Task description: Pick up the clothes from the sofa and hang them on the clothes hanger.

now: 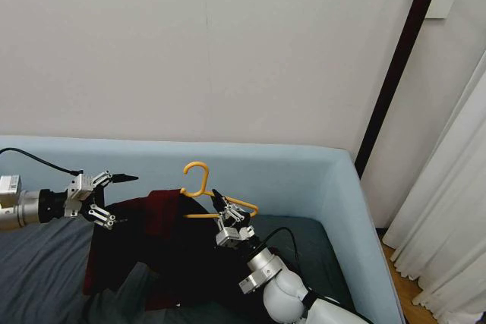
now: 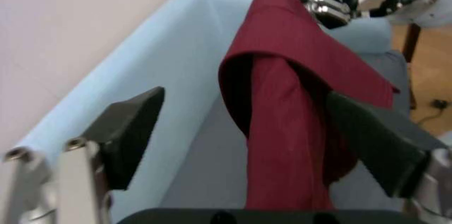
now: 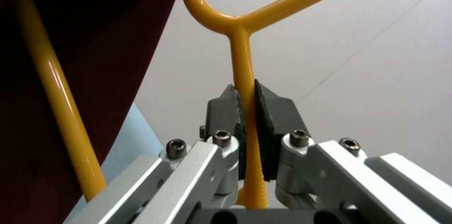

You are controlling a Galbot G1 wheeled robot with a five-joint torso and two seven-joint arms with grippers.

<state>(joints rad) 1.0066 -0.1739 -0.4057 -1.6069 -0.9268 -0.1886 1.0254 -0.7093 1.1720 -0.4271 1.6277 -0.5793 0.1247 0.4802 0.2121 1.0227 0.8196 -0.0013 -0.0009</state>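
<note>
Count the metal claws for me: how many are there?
2. The left gripper is open beside the red shirt draped on the hanger. The right gripper is shut on that yellow hanger, above the sofa.

There is one yellow clothes hanger (image 3: 242, 60), one dark red garment (image 1: 156, 218), one light blue sofa (image 1: 304, 172), one white curtain (image 1: 448, 248), one dark upright post (image 1: 389, 89) and two grippers, the left gripper (image 1: 123, 201) and the right gripper (image 1: 226, 207).
</note>
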